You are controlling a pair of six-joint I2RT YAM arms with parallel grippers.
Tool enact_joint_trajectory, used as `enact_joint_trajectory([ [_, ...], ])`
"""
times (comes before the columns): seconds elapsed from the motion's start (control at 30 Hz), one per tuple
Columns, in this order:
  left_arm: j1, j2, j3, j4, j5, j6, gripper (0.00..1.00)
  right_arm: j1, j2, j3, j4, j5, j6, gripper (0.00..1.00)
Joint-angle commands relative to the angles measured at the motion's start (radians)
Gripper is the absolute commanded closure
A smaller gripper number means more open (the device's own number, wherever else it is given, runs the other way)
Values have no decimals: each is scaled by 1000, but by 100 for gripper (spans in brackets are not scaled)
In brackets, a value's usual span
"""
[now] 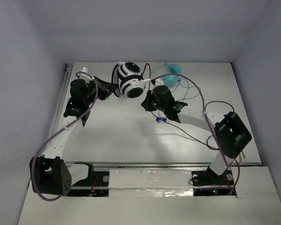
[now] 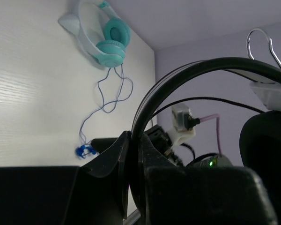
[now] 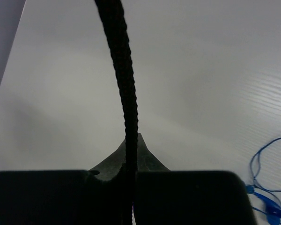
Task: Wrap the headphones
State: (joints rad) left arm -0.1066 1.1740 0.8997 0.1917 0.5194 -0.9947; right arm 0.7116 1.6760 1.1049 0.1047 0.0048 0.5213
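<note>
The headphones (image 1: 130, 79), white and black with round striped earcups, hang above the far middle of the table. My left gripper (image 1: 111, 89) is shut on their black headband (image 2: 187, 70), which rises in an arc out of the jaws (image 2: 136, 145); a black ear pad (image 2: 267, 150) fills the right edge of the left wrist view. My right gripper (image 1: 148, 102) sits just right of the earcups, shut on the thin black braided cable (image 3: 124, 70), which runs straight up from between its fingertips (image 3: 131, 143). More of the cable (image 1: 192, 136) trails over the table toward the right arm.
Small teal headphones (image 1: 174, 69) (image 2: 107, 42) lie at the far right of the table, their blue cord (image 2: 103, 101) (image 3: 267, 187) ending in a blue plug (image 1: 160, 120) under the right gripper. Purple arm cables (image 1: 196, 91) loop overhead. Walls close in on three sides.
</note>
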Motion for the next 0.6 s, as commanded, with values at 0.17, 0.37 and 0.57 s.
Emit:
enact_joint_trajectory([
  [0.17,-119,-43,-41,316,-238,-257,100,184,8,26,70,55,43,100],
  [0.37,-179,-56,79,101,-576,-63,100,295,-94,-59,24,133,48,100],
  [0.57,-260,-17,157,-60,-855,99,100,390,-176,-88,-60,124,51,100],
])
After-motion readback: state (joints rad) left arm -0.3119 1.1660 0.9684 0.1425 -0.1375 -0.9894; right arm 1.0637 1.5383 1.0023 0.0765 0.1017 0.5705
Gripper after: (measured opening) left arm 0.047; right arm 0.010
